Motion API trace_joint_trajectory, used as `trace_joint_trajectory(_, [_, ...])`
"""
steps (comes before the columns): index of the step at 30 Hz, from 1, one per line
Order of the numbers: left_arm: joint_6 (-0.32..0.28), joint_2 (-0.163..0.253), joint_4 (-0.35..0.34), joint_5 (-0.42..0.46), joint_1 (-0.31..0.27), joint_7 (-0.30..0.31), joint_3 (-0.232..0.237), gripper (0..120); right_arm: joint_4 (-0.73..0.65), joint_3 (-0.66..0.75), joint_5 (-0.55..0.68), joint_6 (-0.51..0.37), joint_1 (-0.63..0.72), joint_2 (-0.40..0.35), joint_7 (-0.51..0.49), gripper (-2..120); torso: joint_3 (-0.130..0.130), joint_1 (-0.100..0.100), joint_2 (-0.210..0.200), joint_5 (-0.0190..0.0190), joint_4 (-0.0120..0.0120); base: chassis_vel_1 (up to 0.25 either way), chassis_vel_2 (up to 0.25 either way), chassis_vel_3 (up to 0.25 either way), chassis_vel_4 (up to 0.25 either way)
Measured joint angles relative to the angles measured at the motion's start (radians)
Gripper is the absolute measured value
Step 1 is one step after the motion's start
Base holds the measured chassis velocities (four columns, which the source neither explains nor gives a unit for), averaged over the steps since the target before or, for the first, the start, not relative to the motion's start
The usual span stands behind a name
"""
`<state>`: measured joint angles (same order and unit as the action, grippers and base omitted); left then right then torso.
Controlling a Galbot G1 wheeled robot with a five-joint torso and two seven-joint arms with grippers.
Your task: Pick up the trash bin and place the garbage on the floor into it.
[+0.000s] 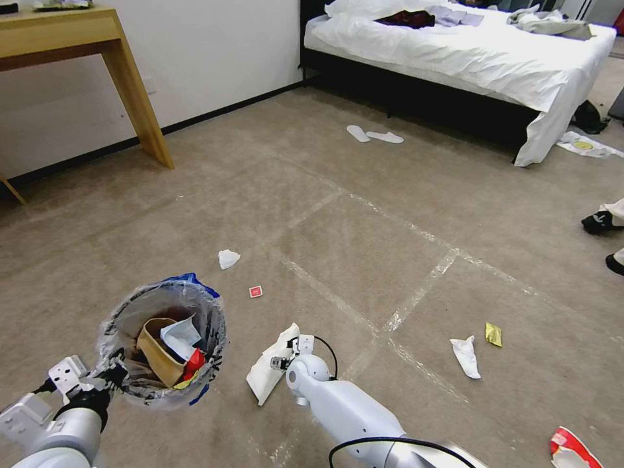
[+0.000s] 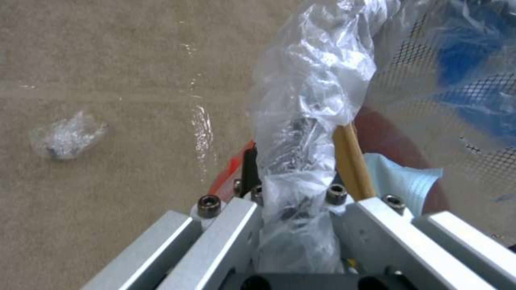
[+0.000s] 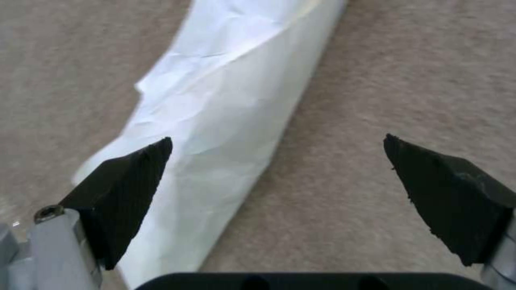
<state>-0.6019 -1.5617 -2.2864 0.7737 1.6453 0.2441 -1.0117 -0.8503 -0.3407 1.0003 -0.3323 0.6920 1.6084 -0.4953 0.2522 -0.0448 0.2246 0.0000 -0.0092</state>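
While our left gripper (image 1: 117, 376) pinches the bin (image 1: 162, 341) rim at its 8 o'clock, our right gripper (image 3: 279, 177) hangs spread over a white paper (image 3: 215, 121). It lies on the floor (image 1: 364, 247).

A light wooden desk with an angled leg (image 1: 133, 91) stands against the white wall (image 1: 214, 52) at the far left; a black skirting strip (image 1: 221, 110) runs along the wall's foot; at the far right stands a bed with a dark frame and rumpled white sheets (image 1: 481, 55), one sheet corner hanging down to the carpet; a dark red garment (image 1: 406, 18) and grey clothes (image 1: 549, 23) lie on top of the bedding; a pair of flat white slippers (image 1: 374, 135) lies side by side near the bed's foot; dark shoes of a person (image 1: 601, 222) show at the right edge.
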Motion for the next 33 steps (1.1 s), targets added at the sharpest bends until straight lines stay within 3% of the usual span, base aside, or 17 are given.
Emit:
trace_joint_trajectory(24, [0.005,-0.012,-0.022,-0.005,0.02,-0.004,0.009,1,0.11,-0.076,-0.061,0.12,0.003,0.0,0.273,100,0.0,0.0,0.0,0.0,0.0,0.0,0.0,0.0,0.0])
trace_joint_trajectory(33, [0.013,-0.019,-0.022,-0.009,0.029,-0.017,0.011,1,0.15,-0.099,-0.091,0.147,0.004,0.0,0.294,100,0.0,0.0,0.0,0.0,0.0,0.0,0.0,0.0,0.0])
